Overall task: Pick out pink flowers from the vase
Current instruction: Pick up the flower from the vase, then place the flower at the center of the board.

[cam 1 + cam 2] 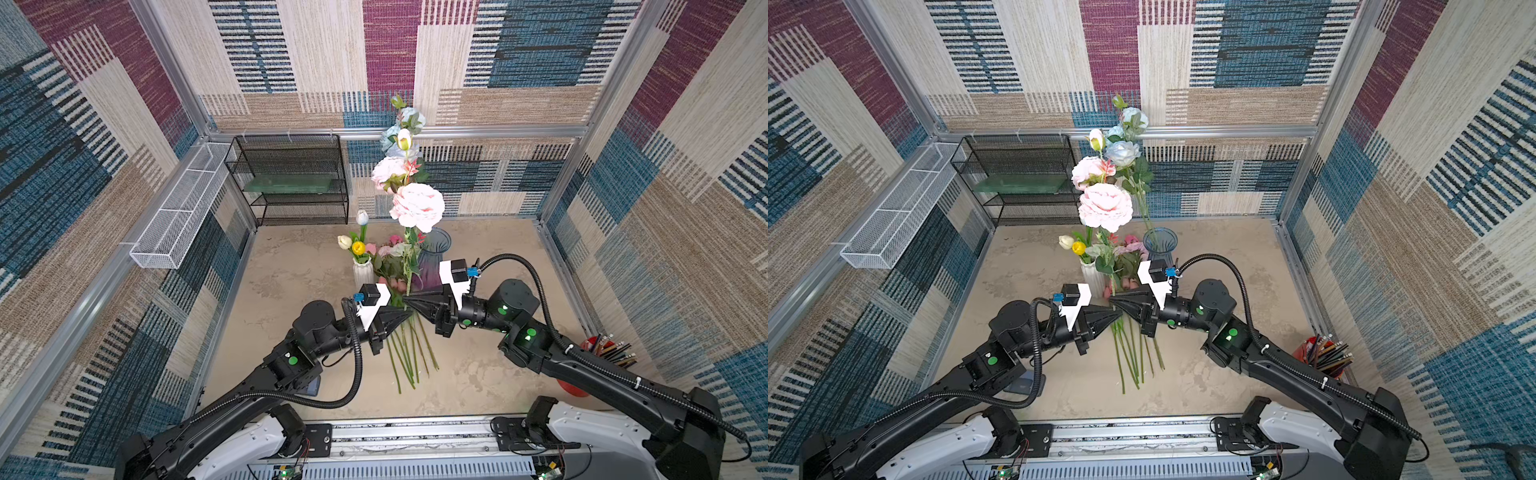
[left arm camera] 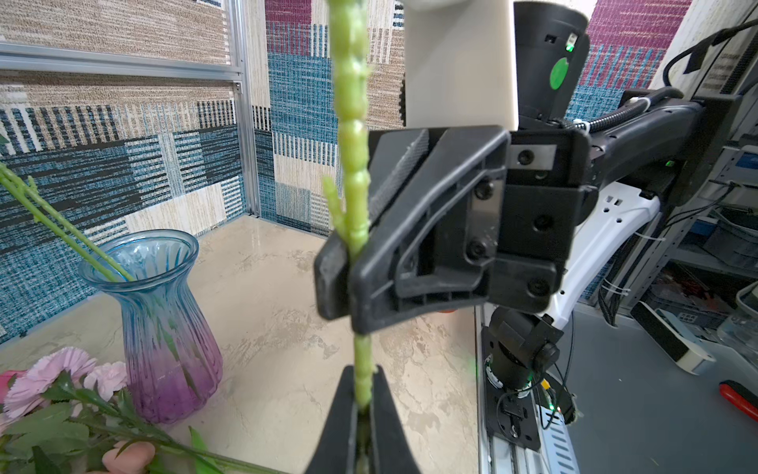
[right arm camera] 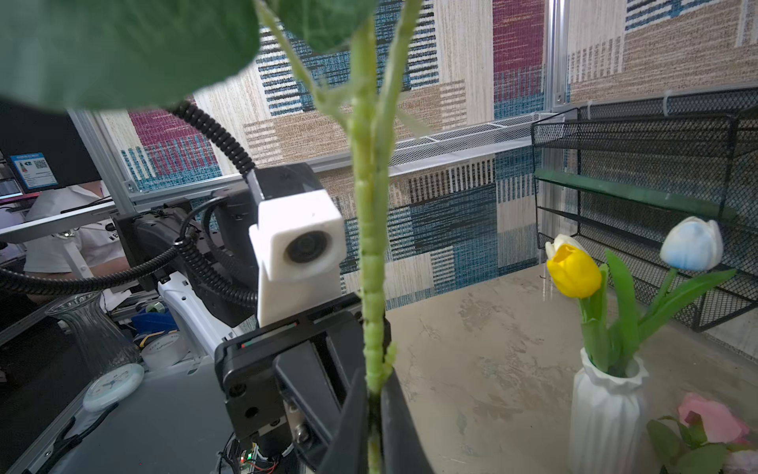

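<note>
A tall pink flower stalk stands upright above the table, topped by a large pink peony and a smaller pink bloom. My left gripper is shut on its green stem. Just above it on the same stem, my right gripper is shut too. The blue-and-purple glass vase stands behind, holding pale blue roses. Several pink flowers lie on the table, stems toward me.
A white vase with white, yellow and pale blue tulips stands left of the glass vase. A black mesh shelf and a white wire basket sit at the back left. A red cup of pencils is at the right edge.
</note>
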You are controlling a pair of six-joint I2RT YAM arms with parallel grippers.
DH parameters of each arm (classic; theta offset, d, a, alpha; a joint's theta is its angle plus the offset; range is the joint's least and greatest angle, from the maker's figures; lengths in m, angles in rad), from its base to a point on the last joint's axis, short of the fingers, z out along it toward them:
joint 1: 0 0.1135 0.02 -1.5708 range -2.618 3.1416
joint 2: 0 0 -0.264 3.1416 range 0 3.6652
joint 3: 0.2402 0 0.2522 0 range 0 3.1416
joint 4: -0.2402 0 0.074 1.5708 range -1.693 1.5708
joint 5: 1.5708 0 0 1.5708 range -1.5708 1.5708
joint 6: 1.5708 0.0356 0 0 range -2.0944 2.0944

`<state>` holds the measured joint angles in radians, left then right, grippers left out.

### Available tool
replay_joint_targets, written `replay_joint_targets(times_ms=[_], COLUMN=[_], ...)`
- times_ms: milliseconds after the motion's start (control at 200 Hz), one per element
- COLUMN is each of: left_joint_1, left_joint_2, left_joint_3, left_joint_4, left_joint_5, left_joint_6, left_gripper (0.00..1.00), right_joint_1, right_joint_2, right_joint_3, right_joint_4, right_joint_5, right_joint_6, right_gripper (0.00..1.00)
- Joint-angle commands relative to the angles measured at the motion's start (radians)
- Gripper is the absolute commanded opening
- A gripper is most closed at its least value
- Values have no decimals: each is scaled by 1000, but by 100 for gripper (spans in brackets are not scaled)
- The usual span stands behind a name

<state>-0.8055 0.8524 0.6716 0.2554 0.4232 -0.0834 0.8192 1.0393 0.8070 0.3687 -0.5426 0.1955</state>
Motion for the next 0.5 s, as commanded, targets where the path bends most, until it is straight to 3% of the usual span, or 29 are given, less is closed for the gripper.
replay_joint_targets(times_ms=[0,145,285,496], left_joint_1=[0,0,0,0], left_joint_2=[-22,-89,-193,-401], left_joint_3=[7,1,2,-11], left_joint_4=[-10,-108,-281,-512], left_joint_5=[-11,-46,-164,-314], left_joint_6=[-21,1,42,85], left_gripper=[18,33,44,47], right_joint_1=[-2,-2,5,12], right_joint_2=[-4,24,71,148], right_joint_3=[36,96,143,173], right_joint_4=[-57,-212,-373,-522], right_joint_5=[63,148,260,423], right_joint_6=[-48,-106,-151,-44], right_gripper=[0,0,0,0])
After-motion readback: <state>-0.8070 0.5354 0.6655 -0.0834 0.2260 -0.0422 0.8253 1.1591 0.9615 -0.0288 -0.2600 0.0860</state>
